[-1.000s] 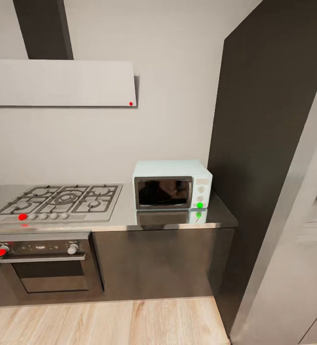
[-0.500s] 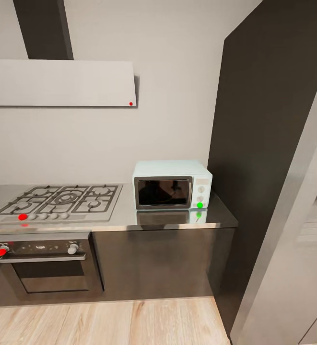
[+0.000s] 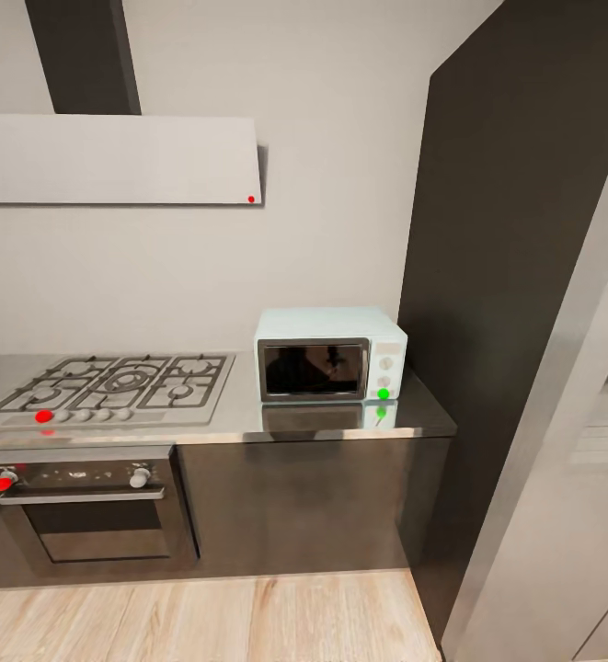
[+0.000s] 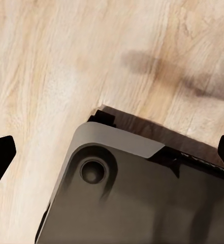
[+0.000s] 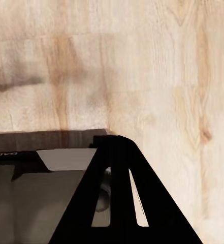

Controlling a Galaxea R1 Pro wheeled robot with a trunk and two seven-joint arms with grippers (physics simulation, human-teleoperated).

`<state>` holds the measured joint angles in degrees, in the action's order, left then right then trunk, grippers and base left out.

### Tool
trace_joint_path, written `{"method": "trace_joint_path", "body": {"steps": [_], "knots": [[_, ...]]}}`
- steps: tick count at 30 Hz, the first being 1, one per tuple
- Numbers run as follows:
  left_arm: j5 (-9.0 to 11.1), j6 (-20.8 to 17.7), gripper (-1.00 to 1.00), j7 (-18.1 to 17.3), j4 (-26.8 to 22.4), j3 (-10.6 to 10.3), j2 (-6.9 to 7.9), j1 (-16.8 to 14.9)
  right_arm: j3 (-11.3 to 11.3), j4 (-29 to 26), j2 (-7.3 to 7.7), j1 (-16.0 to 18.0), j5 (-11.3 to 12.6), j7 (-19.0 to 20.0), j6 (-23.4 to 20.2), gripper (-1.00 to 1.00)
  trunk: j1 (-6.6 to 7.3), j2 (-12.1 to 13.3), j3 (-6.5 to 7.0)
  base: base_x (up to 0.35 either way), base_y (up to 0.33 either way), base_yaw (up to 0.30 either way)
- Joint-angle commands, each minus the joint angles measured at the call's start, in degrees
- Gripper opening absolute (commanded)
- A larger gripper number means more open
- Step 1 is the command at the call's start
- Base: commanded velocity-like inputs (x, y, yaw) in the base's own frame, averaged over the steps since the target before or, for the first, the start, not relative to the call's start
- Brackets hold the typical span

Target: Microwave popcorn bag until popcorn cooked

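Popcorn bag: can't place it. Microwave (image 3: 329,354) sits at the right end of the tabletop (image 3: 239,416), door shut, green dot on its panel. Window is dark with something vague inside, too murky to call a bag. That fits two stages: bag elsewhere on a tabletop out of frame, or bag already inside behind the closed door. Can't settle which, so no call on the bag's bearing from either arm, its long axis, or which arm is nearer. Hob (image 3: 115,382) takes the left part of the tabletop, oven (image 3: 87,501) under it.

Both wrist cams look down at the wood floor (image 4: 51,61) and the robot's base (image 4: 137,203). Left fingers (image 4: 0,157): tips sit at opposite frame edges, spread wide, nothing between. Right fingers (image 5: 119,203): one dark mass in frame, can't tell if spread or closed.
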<state>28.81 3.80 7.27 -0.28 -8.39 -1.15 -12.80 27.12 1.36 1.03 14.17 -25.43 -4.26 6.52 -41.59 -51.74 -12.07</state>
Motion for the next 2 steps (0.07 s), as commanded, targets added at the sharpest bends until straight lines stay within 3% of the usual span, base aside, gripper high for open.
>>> {"method": "trace_joint_path", "body": {"steps": [1,2], "knots": [[0.46,0.16,1.0,0.2,0.02,-0.49,-0.04,-0.04,0.28,0.19,-0.02,0.07,-0.73,-0.23,0.23,-1.0,-0.01,-0.05,-0.08,0.0,0.0,0.0],[0.46,0.16,1.0,0.2,0.02,-0.49,-0.06,-0.04,0.19,0.22,-0.06,0.07,-0.8,-0.23,0.19,-1.0,-0.01,-0.05,-0.08,0.0,0.0,0.0]]}}
